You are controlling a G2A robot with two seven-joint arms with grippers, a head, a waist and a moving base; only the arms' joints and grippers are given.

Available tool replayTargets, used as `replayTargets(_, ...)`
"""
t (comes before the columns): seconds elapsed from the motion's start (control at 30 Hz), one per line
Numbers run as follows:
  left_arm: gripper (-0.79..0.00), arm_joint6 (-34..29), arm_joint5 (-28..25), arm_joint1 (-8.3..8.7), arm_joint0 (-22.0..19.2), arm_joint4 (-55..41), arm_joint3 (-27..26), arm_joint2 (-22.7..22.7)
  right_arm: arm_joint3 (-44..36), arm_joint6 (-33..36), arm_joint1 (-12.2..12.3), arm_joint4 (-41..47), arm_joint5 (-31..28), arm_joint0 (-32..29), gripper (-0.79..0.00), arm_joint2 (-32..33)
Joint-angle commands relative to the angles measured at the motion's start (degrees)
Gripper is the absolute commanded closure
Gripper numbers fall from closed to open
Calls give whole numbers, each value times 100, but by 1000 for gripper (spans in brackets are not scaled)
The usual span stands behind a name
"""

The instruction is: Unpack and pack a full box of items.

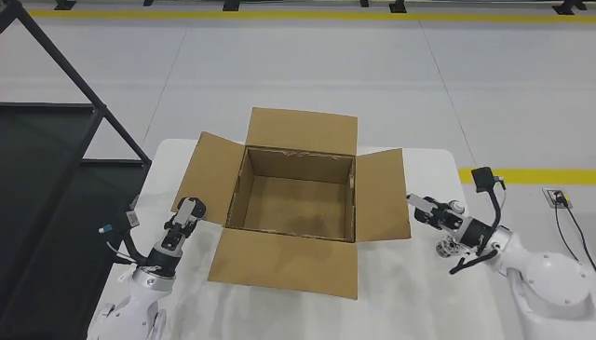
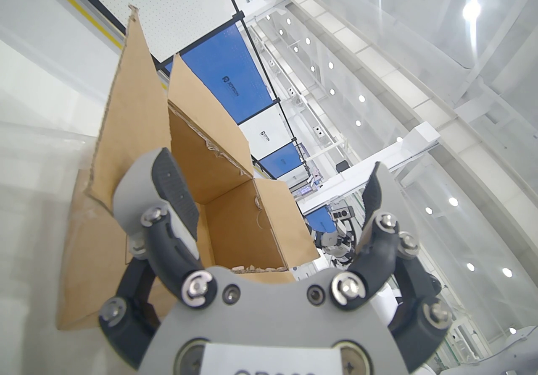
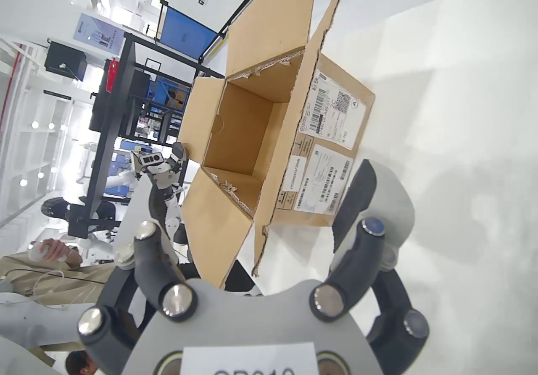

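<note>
An open cardboard box (image 1: 293,208) stands in the middle of the white table (image 1: 419,293), all its flaps folded outward and its brown floor bare. My left gripper (image 1: 191,208) hovers low beside the box's left flap, open and holding nothing. In the left wrist view the left gripper (image 2: 271,166) points upward past the box (image 2: 138,116). My right gripper (image 1: 419,208) is just off the right flap, also open and holding nothing. The right wrist view has the right gripper (image 3: 256,183) facing the labelled side of the box (image 3: 243,129).
A black metal rack (image 1: 56,154) stands off the table's left edge. Bare table surface lies in front of the box and to its right. The other arm's gripper (image 3: 176,154) shows beyond the box in the right wrist view.
</note>
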Motion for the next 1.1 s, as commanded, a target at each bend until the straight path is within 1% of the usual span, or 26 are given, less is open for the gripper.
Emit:
replayTargets(0.0, -785, 0, 0, 0, 0, 0, 0, 0, 139, 56, 11, 39, 19, 138, -785, -80)
replayTargets(0.13, -785, 0, 0, 0, 0, 0, 0, 0, 307, 260, 34, 266, -49, 293, -785, -202)
replayTargets(0.2, -785, 0, 0, 0, 0, 0, 0, 0, 417, 581, 59, 414, -15, 371, -785, -237)
replayTargets(0.3, -785, 0, 0, 0, 0, 0, 0, 0, 565, 1069, 124, 165, 205, 548, -785, -303)
replayTargets(0.4, -785, 0, 0, 0, 0, 0, 0, 0, 621, 1758, 194, 365, -101, 544, -785, -232)
replayTargets(0.5, -785, 0, 0, 0, 0, 0, 0, 0, 547, 2031, 268, 349, -443, 353, -785, -46)
replayTargets(0.6, -785, 0, 0, 0, 0, 0, 0, 0, 259, 2174, 324, 147, -651, 87, -785, -11)
replayTargets(0.7, -785, 0, 0, 0, 0, 0, 0, 0, -7, 2315, 358, 107, -1049, -143, -785, -113)
replayTargets(0.8, -785, 0, 0, 0, 0, 0, 0, 0, -186, 2401, 381, -50, -1164, -226, -785, -326)
replayTargets(0.93, -785, 0, 0, 0, 0, 0, 0, 0, -355, 2212, 385, 39, -1381, -240, -785, -605)
replayTargets(1.07, -785, 0, 0, 0, 0, 0, 0, 0, -451, 1918, 392, -66, -1551, -203, -785, -816)
